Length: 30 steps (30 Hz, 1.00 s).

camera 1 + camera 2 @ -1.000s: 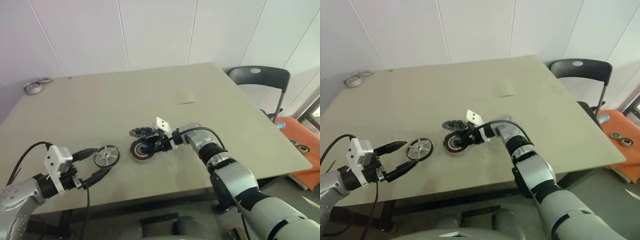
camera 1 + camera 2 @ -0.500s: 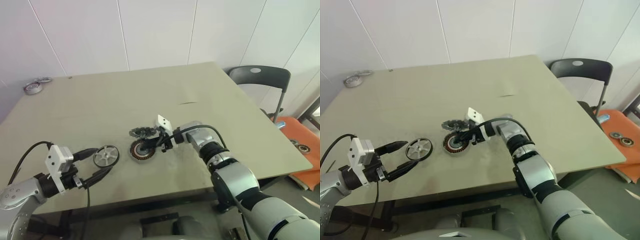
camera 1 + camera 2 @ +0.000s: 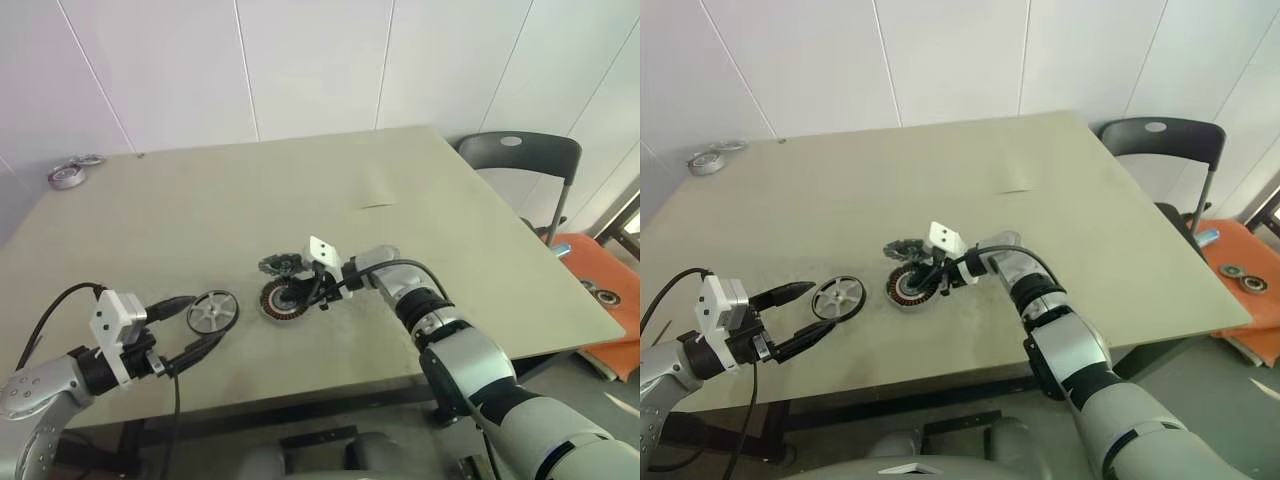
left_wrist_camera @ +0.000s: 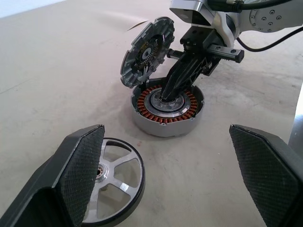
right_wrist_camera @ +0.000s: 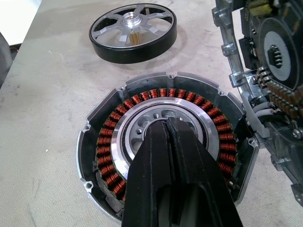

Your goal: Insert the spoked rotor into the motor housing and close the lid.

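Rotor work is pausing at the table [image 3: 420, 170], where the spoked rotor [image 4: 110, 189] is lying flat just in front of the left gripper [image 3: 196, 327], whose black fingers are standing wide apart around nothing. Beside it, the motor housing [image 5: 166, 142] is sitting open, its copper windings ringing a silver centre, with the toothed lid [image 4: 147, 51] hinged up at its far edge. The right gripper [image 5: 169, 124] is pressing its fingertips, squeezed together and empty, into the housing's centre, apparently steadying it. Judging by its metal spokes and dark rim, the rotor is looking stiff and fairly heavy for its size, smooth enough to slip, and probably drawn sharply toward the windings if magnets are lining it. Pinching across the rim, or over one spoke near the hub, is appearing the safest hold, keeping the disc level for seating.
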{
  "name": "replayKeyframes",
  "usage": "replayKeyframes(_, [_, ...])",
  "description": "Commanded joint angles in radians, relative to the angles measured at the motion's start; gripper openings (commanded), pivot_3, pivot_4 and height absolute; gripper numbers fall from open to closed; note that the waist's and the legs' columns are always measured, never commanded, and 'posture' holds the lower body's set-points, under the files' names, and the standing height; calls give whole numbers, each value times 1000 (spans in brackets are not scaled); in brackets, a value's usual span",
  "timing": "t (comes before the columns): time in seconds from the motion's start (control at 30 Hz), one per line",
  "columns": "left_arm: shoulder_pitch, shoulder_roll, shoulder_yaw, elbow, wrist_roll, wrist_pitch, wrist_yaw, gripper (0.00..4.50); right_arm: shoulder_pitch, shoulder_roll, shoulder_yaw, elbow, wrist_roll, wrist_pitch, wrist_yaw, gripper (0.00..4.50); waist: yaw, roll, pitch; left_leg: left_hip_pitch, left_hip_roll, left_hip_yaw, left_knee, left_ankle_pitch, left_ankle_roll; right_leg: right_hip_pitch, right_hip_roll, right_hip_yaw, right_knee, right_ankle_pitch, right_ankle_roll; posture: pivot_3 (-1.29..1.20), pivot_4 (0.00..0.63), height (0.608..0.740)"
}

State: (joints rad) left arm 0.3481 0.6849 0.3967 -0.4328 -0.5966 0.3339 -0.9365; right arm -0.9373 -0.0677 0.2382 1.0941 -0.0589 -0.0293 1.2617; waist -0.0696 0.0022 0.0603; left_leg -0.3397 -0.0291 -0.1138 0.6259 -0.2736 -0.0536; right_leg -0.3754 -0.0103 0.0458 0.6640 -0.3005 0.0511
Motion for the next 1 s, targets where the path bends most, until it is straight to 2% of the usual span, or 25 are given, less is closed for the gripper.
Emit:
replayKeyframes(0.03, [-8, 1, 7, -7, 1, -18, 1, 4500, 7, 0, 14, -10, -15, -8, 4, 63, 0, 0, 0, 0, 0, 0, 0, 0, 0, 0, 0, 0, 0, 0, 0, 0, 0, 740])
replayKeyframes(0.37, [-9, 2, 5, -8, 0, -15, 3, 4500, 34, 15, 49, -11, -46, -26, -25, 63, -1, 0, -1, 1, 0, 0, 0, 0, 0, 1, 0, 0, 0, 0, 0, 0, 0, 740])
replayKeyframes(0.73, [-10, -1, 3, -10, -2, -15, 6, 4500, -52, 69, -59, 28, 21, -19, -171, 63, 1, 0, 0, -1, 0, 0, 0, 0, 0, -1, 0, 0, 0, 0, 0, 0, 0, 740])
replayKeyframes(0.93, [-15, -1, 1, -6, -2, -16, 7, 4500, -66, 74, -96, 26, 52, -8, -164, 63, 0, 0, 0, -1, 0, 0, 0, 0, 0, -1, 0, 0, 0, 0, 0, 0, 0, 740])
replayKeyframes(1.0, [-18, -2, -2, -8, -4, -13, 9, 4500, -67, 67, -99, 8, 67, 7, -111, 63, 0, 0, 0, -1, 0, 0, 0, 0, 0, -1, 0, 0, 0, 0, 0, 0, 0, 740])
